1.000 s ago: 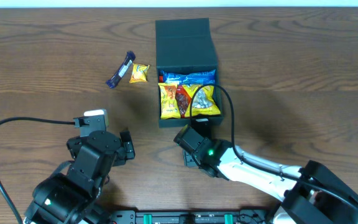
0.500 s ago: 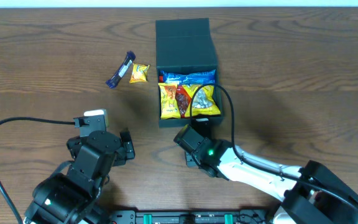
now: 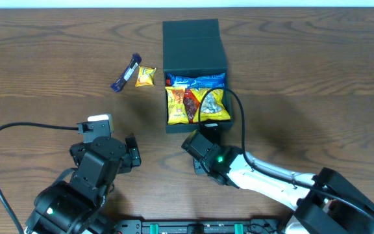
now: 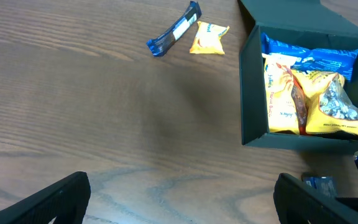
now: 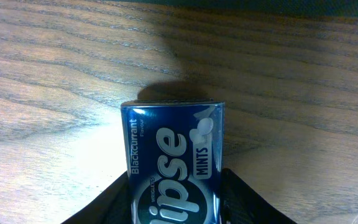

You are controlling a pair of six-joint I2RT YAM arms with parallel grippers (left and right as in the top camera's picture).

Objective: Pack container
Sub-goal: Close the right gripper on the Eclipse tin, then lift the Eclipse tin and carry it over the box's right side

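Note:
The dark teal container (image 3: 195, 39) stands at the table's middle back, lid flap folded back, with yellow and blue snack packets (image 3: 197, 99) inside; it also shows in the left wrist view (image 4: 252, 93). My right gripper (image 3: 203, 156) is just in front of the container, shut on a blue Eclipse mints tin (image 5: 174, 165), held close above the wood. My left gripper (image 4: 179, 199) is open and empty, held up at the front left. A blue wrapped bar (image 3: 125, 73) and a small yellow packet (image 3: 145, 76) lie left of the container.
The table is brown wood (image 3: 317, 78). The left arm's black cable (image 3: 18, 130) loops over the front left. The right arm's cable (image 3: 239, 117) arcs beside the container's front right corner.

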